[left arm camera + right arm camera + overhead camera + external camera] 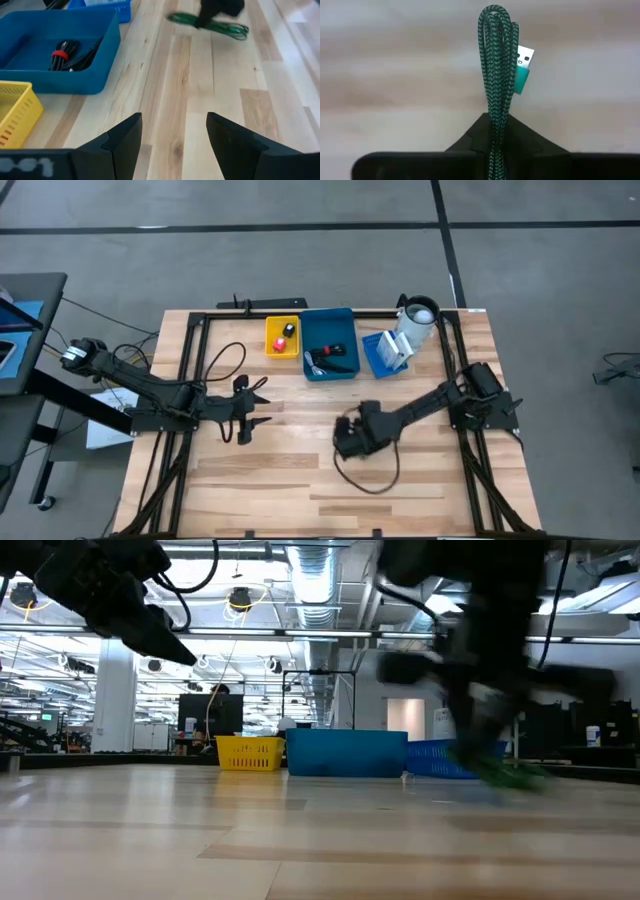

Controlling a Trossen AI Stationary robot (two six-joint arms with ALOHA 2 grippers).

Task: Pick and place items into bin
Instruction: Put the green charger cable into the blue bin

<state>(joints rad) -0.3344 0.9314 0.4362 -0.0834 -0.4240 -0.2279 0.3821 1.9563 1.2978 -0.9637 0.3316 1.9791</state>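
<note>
a white cup point(418, 323) stands beside the small blue basket point(378, 356).

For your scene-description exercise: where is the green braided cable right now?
The green braided cable is pinched in the right gripper jaws at mid-table in the high view, nearer the table's front than the blue bin.

Pale wood-grain table point(300, 480) in light planks. Yellow bin point(282, 337) holding a red and black piece; mid-blue bin point(330, 345) holding a black cable bundle point(70, 52) with a red band; smaller blue basket point(378, 355); white cup point(417, 320). Braided cable point(496, 75) in a green and black weave, with a silver and teal USB plug point(522, 70). Both arms and grippers are black
</note>
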